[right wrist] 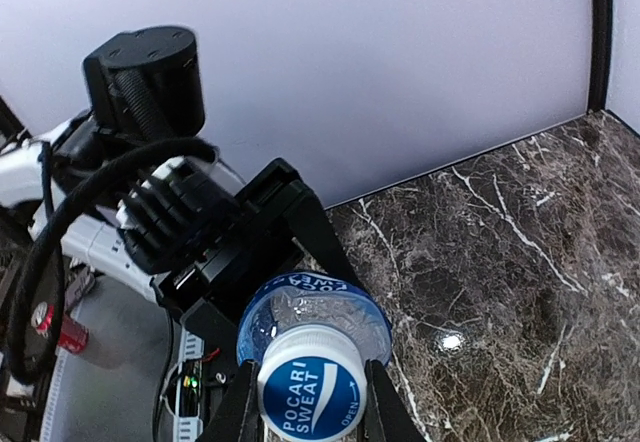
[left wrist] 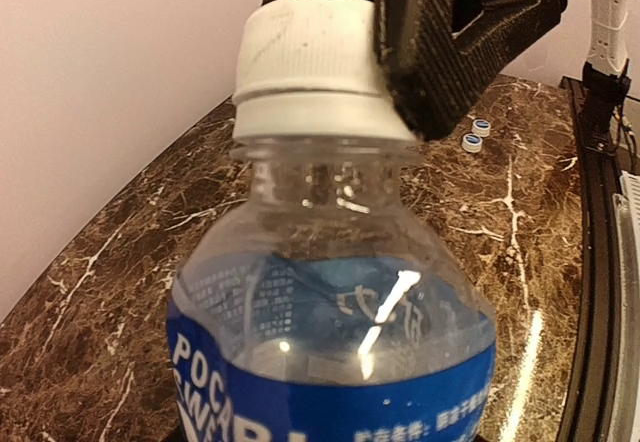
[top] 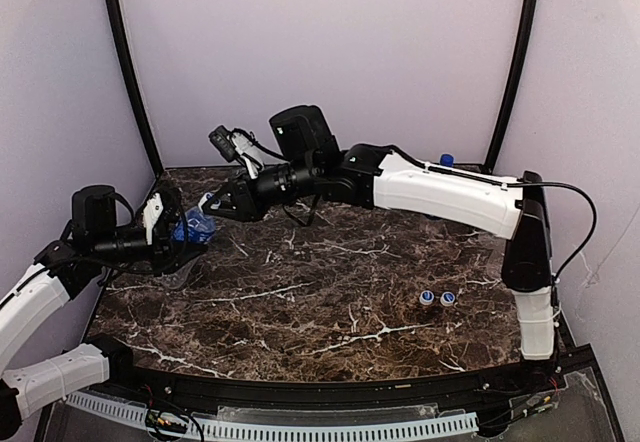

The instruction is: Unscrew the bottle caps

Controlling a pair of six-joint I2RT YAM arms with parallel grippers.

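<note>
The left hand (top: 172, 239) grips a clear, blue-labelled plastic bottle (left wrist: 330, 342) over the dark marble desk (top: 330, 292); the right hand (top: 212, 204) clamps its white round cap (left wrist: 312, 67). A twist true to the neck (left wrist: 320, 177) seems best.

At the frame's left the bottle (top: 193, 228) sits in the left hand (top: 172, 240); the right hand (top: 212, 205) is around its cap (right wrist: 310, 394), from the upper right. On the desk (top: 330, 307), lower right, a loose cap (top: 427, 298) lies just left of a second loose cap (top: 447, 297).

A dark marble-veined tabletop (top: 330, 292) sits between pale lilac walls (top: 320, 52) with black corner posts (top: 128, 62)
</note>
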